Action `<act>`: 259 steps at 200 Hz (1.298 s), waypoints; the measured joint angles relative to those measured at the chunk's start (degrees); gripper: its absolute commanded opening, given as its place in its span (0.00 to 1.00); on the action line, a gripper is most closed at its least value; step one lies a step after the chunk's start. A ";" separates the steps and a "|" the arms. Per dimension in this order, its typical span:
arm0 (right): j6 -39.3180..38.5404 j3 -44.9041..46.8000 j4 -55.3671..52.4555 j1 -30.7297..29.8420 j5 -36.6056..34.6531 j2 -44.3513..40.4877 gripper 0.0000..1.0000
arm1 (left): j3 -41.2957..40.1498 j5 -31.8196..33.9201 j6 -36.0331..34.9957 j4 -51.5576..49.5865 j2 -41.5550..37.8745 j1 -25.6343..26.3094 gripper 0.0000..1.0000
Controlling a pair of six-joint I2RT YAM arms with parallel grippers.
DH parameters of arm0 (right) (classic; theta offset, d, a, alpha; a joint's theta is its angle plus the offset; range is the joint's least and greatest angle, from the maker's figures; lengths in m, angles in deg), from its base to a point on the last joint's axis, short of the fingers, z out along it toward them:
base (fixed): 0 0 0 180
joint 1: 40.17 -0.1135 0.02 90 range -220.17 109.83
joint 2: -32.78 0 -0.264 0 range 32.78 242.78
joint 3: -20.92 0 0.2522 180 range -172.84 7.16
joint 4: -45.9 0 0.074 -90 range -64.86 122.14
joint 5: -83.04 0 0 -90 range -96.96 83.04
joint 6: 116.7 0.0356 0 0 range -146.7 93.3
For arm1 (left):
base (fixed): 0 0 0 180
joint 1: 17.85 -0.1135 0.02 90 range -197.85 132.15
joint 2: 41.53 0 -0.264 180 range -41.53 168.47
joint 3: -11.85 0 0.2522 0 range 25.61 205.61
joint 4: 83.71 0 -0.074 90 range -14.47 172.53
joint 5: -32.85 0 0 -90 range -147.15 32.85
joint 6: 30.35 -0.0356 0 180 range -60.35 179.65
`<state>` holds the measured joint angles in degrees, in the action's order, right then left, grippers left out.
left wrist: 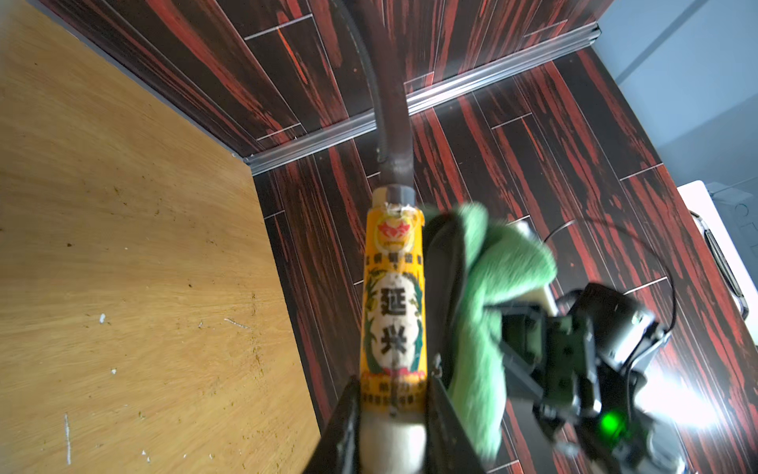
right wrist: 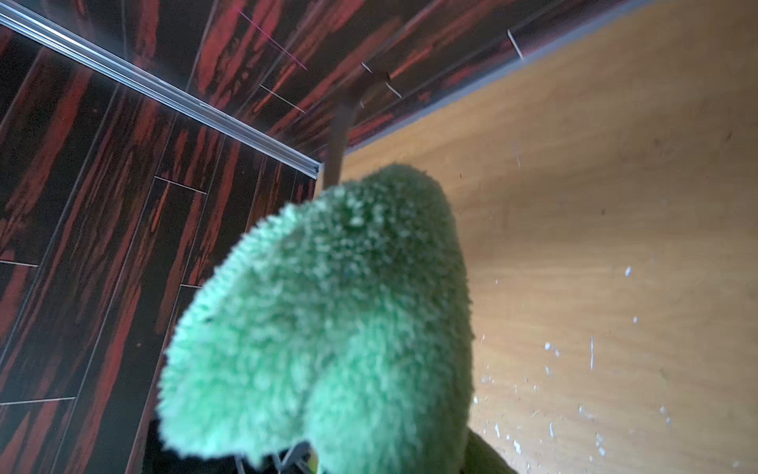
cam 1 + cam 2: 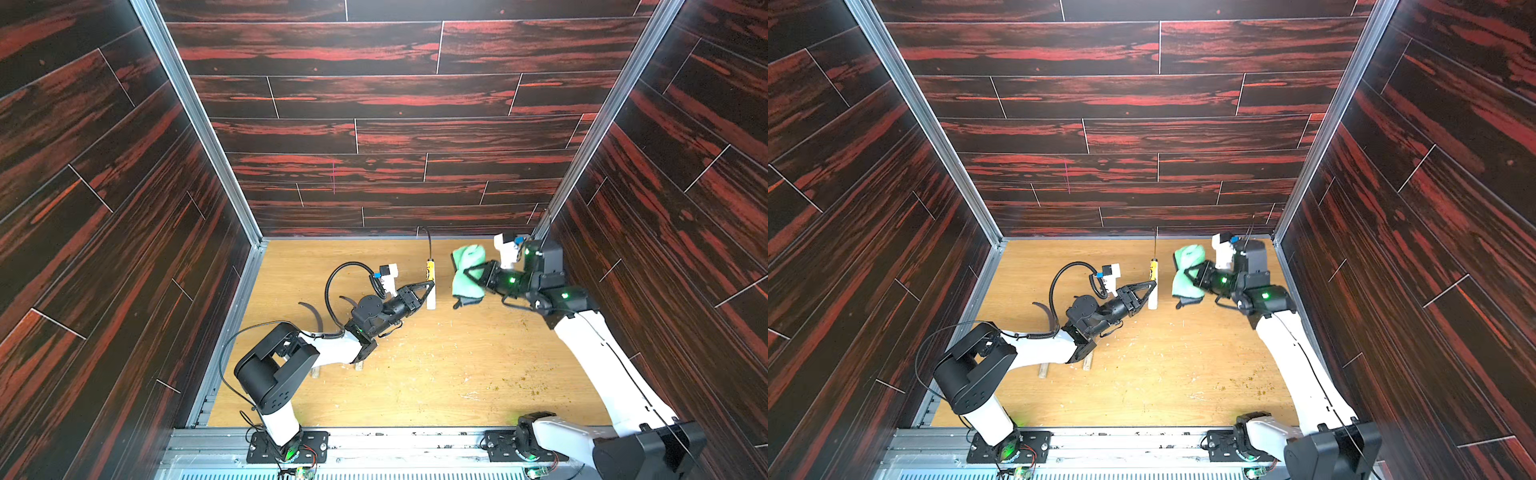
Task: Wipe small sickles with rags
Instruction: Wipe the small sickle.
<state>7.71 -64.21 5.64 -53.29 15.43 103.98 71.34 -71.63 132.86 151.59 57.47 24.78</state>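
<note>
We see the left fingers [image 3: 419, 286] clenched on the pale lower part of a sickle [image 3: 431, 274], just below its yellow-black label. The thin dark blade runs from the handle's far end toward the back wall [image 3: 374, 124]. In the left wrist view the left fingers [image 1: 344, 422] flank the handle on both sides, and the sickle [image 1: 393, 295] shows its label with black characters, above it a grey collar and the curved blade.

The right fingers [image 3: 484, 270] are clamped on the green rag [image 3: 467, 270], which bunches out above and below them, its black trim hanging at the lower end. In both top views the rag [image 3: 1187, 270] is raised just beside the sickle [image 3: 1153, 274], on its right, with a narrow gap between them. In the right wrist view the fluffy rag [image 2: 328, 307] fills the lower middle of the frame.

Two other sickles [image 3: 312, 313] lie on the desk [image 3: 436, 374] under the left arm, blades and handle ends poking out. Pale flecks and crumbs dot the desk.
</note>
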 measured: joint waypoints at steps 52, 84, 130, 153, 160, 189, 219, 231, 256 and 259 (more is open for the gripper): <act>-0.20 -0.44 3.89 -0.37 5.07 7.96 0.00 | 0.04 -1.22 -0.35 -0.74 -0.07 0.09 0.00; -0.46 -0.44 5.64 -3.02 6.73 9.01 0.00 | 1.07 -1.77 -0.35 -1.77 -0.02 0.28 0.00; -1.07 0.90 8.55 -6.32 4.15 9.05 0.00 | 2.82 -1.70 -0.28 -1.62 1.01 -0.02 0.00; -1.01 3.56 10.40 -7.69 1.38 8.94 0.00 | 2.82 -1.60 -0.35 -3.39 1.55 -0.15 0.00; -0.94 4.44 10.84 -8.13 0.37 8.72 0.00 | 2.82 -1.60 -0.37 -4.09 1.62 -0.20 0.00; -0.26 8.52 11.39 -10.19 -3.65 5.90 0.00 | 2.82 -1.36 -0.81 -5.14 1.86 -0.35 0.00; 1.01 12.66 10.64 -12.50 -5.77 1.97 0.00 | 2.82 -1.40 -1.53 -5.18 1.86 -0.90 0.00; 1.29 14.08 9.84 -13.60 -5.95 0.76 0.00 | 2.84 -1.40 -1.95 -5.27 1.86 -1.09 0.00; 1.60 17.44 6.54 -16.31 -4.68 -1.86 0.00 | 4.11 -1.97 -2.73 -6.05 1.86 -1.31 0.00; 1.60 17.86 6.05 -16.59 -4.52 -2.21 0.00 | 4.39 -2.10 -2.80 -6.05 1.86 -1.31 0.00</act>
<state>9.31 -46.35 11.69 -69.88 10.90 101.77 75.74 -73.73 130.06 145.53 59.33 23.47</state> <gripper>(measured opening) 0.132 0.259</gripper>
